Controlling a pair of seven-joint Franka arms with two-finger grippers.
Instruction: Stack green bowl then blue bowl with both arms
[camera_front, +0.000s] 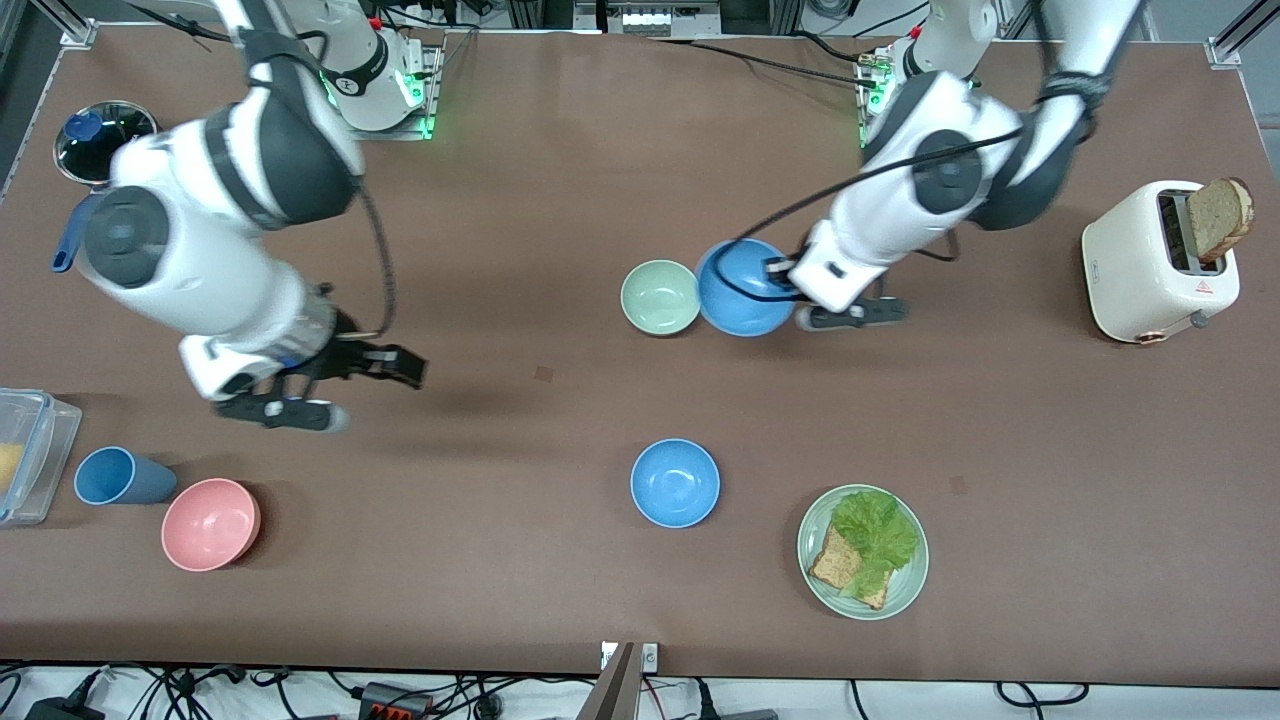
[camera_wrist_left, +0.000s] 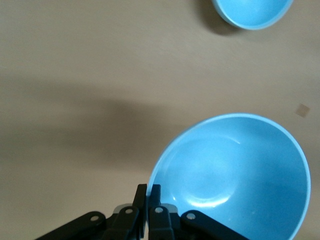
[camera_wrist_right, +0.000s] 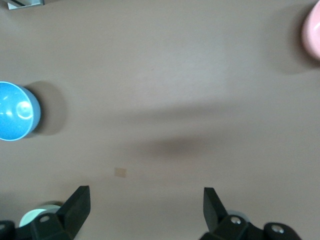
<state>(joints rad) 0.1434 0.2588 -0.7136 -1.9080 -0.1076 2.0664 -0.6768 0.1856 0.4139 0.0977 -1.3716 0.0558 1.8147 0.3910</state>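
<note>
The green bowl stands upright and empty near the table's middle. My left gripper is shut on the rim of a blue bowl and holds it tilted, right beside the green bowl on the side toward the left arm's end. In the left wrist view the fingers pinch that bowl's rim. The second blue bowl sits on the table nearer to the front camera and also shows in the left wrist view. My right gripper is open and empty over bare table.
A green plate with lettuce and bread lies near the front edge. A pink bowl, a blue cup and a clear container sit at the right arm's end. A toaster stands at the left arm's end.
</note>
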